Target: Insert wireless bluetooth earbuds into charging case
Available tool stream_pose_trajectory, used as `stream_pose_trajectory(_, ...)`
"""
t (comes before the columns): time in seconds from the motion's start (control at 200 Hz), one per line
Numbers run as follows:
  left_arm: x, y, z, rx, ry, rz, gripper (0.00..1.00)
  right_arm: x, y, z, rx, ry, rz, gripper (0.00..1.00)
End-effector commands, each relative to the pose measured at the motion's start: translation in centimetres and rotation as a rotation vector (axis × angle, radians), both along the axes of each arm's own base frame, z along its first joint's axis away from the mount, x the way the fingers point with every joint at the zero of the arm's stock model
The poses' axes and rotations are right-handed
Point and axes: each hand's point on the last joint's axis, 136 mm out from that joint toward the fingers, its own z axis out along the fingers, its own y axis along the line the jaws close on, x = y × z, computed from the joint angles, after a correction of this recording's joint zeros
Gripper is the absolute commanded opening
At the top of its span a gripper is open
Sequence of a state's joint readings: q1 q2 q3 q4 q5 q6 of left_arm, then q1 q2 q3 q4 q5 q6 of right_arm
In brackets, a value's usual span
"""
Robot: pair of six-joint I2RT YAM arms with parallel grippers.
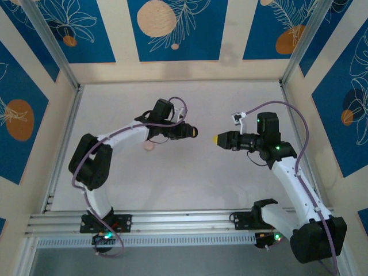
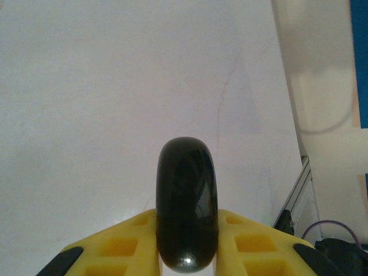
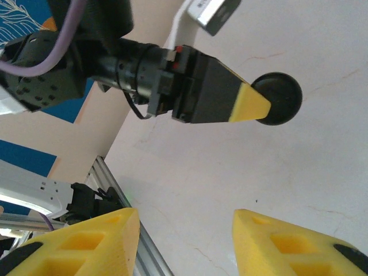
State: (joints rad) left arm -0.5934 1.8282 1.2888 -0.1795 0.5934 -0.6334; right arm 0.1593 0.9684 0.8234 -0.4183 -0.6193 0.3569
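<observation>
The left gripper has its yellow, hollow-celled plastic fingers pressed against both flat faces of a glossy black charging case. The case is a smooth, round-edged disc, seen edge-on from the left wrist and as a full circle from the right wrist. It sticks out past the fingertips, clear of the matte white table, whose surface shows faint hairline cracks. Nothing shows whether the case holds anything. The right gripper faces it from near by, its yellow fingers spread apart and holding nothing. A small pale pink piece, earbud or case one cannot tell, lies on the table just beside the left forearm, behind that arm's gripper.
</observation>
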Motion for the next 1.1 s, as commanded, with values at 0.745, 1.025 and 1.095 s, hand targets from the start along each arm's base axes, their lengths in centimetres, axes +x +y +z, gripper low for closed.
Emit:
stream_pose_trajectory(0.745, 0.8, -2.8, -8.2, 0.006, 0.352, 0.058, 0.25, -0.1, -0.3, -0.5, -0.016, -0.016, -0.009, 0.46)
stream_pose_trajectory(1.025, 1.1, -4.3, -9.0, -0.014, 0.363, 0.066, 0.26, -0.1, -0.3, -0.6, -0.014, -0.015, -0.009, 0.46)
stream_pose_trajectory(1.095, 1.3, -4.7, -9.1, -0.017, 0.363, 0.069, 0.26, -0.1, -0.3, -0.7, -0.014, -0.013, -0.009, 0.46)
